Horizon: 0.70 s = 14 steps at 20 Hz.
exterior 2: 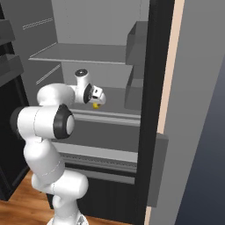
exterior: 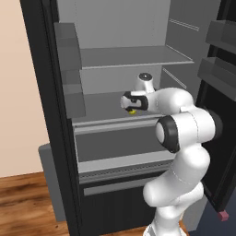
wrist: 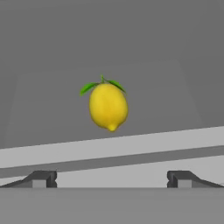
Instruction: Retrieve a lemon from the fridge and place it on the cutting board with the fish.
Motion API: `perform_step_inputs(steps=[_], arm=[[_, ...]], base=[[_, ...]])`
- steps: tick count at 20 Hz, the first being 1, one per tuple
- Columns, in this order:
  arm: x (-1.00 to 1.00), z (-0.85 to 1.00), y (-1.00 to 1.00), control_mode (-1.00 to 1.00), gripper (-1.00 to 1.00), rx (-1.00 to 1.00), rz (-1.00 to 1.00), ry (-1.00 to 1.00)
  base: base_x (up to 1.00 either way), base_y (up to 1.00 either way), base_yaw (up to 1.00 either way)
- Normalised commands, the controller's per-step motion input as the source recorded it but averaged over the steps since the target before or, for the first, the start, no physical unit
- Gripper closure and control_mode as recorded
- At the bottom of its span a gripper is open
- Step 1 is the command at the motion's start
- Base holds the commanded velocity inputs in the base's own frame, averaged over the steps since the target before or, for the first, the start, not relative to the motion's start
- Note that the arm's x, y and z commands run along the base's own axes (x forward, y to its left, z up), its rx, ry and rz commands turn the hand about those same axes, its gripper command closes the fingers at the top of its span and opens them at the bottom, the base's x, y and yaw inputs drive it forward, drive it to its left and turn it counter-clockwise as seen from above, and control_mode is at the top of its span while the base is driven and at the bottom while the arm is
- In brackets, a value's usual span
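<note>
A small yellow lemon (wrist: 108,106) lies on a grey shelf (exterior: 103,105) inside the open fridge (exterior: 46,92). The gripper (wrist: 111,179) hangs above it, fingers spread wide, holding nothing. The lemon looks light, firm and rounded, likely to roll; pinching across its middle seems safest.
</note>
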Motion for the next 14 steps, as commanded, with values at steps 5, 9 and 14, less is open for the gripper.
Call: perform_step_inputs(steps=[5,9,14], arm=[[0.29,-0.07,0.00,-1.00,-1.00,0.00,0.00,0.02],[0.31,-0.15,0.00,-1.00,-1.00,0.00,0.00,0.04],[0.36,-0.17,0.00,-1.00,-1.00,0.00,0.00,0.03]], base=[[0.00,0.00,0.00],[0.00,0.00,0.00],[0.00,0.00,0.00]])
